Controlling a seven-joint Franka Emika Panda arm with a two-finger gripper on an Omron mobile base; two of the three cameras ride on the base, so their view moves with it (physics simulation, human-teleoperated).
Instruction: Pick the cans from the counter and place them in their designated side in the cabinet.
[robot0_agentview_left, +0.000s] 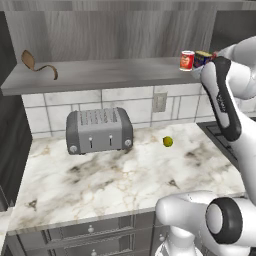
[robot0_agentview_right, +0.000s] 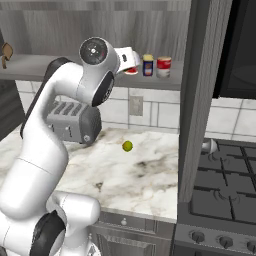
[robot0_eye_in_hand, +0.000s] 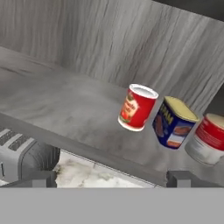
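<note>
- Cans stand in a row on the cabinet (robot0_agentview_left: 100, 75) shelf at its right end: the red can (robot0_eye_in_hand: 137, 107) with a white lid, next the dark blue can (robot0_eye_in_hand: 173, 122) with a yellow top, then a red can with a wide white band (robot0_eye_in_hand: 209, 139).
- Red can and blue can sit just beside each other; in the hand view a small gap shows between them, and the banded can is close against the blue one.
- Gripper (robot0_eye_in_hand: 113, 178) hangs in front of the shelf edge, its jaws spread wide with nothing between them, both dark tips low and short of the cans.
- Arm (robot0_agentview_right: 95, 75) reaches up from the base toward the shelf.
- Counter (robot0_agentview_left: 100, 185) carries a grey toaster (robot0_agentview_left: 99, 130) near the tiled wall and a small yellow-green ball (robot0_agentview_left: 168, 141) to its right.
- A brown curled object (robot0_agentview_left: 37, 64) lies at the far left of the shelf, well apart from the cans.
- A stove (robot0_agentview_right: 225, 195) sits to the right of the counter.
</note>
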